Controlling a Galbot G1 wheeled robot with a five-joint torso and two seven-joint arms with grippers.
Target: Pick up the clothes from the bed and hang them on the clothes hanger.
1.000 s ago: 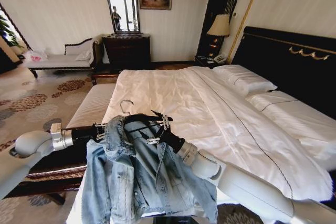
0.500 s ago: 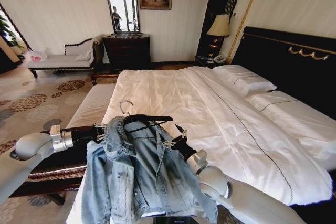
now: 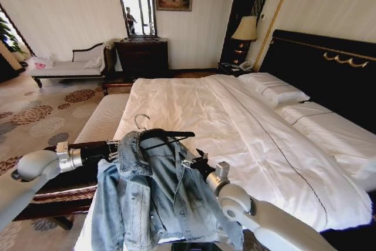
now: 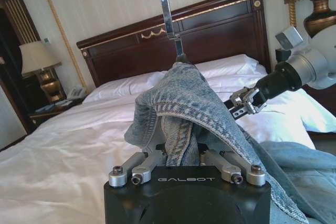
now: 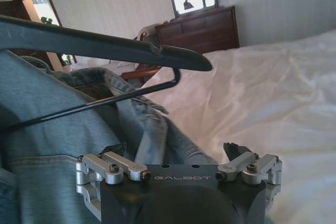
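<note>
The faded-blue denim jacket (image 3: 154, 195) hangs over the black clothes hanger (image 3: 170, 135), whose silver hook (image 3: 140, 120) points up. All of this is held in the air over the near corner of the bed (image 3: 235, 116). My left gripper (image 3: 114, 147) reaches in from the left and is shut on the jacket's shoulder where it covers the hanger's end (image 4: 178, 103). My right gripper (image 3: 192, 161) hovers open just right of the jacket's front, a little below the hanger's bare right arm (image 5: 105, 43). Denim folds (image 5: 58, 129) lie close in front of it.
A white cushioned bench (image 3: 103, 119) stands along the bed's left side with a dark frame below. Behind are a dark dresser with mirror (image 3: 141, 57), a chaise lounge (image 3: 70, 66), a lamp on a nightstand (image 3: 245, 30) and the black headboard (image 3: 329, 69). Patterned carpet lies to the left.
My right gripper has drawn back and down from the hanger's right arm, away from the jacket's collar. The left arm still holds the hanger and jacket in the same place.
</note>
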